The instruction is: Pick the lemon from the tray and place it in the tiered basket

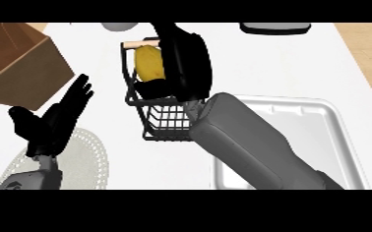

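One lemon (149,62), judged light, firm and slippery, best cupped around the middle, resting in tiered basket (163,113) beside curled right hand (185,61).

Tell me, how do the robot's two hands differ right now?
The right hand is stretched out over the black wire tiered basket, right beside the yellow lemon; the left hand is at the view's left, near no task item. The right hand seems curled beside the lemon, though whether it grips it is unclear; the left hand is open, fingers straight, holding nothing. Both are black, on grey forearms.
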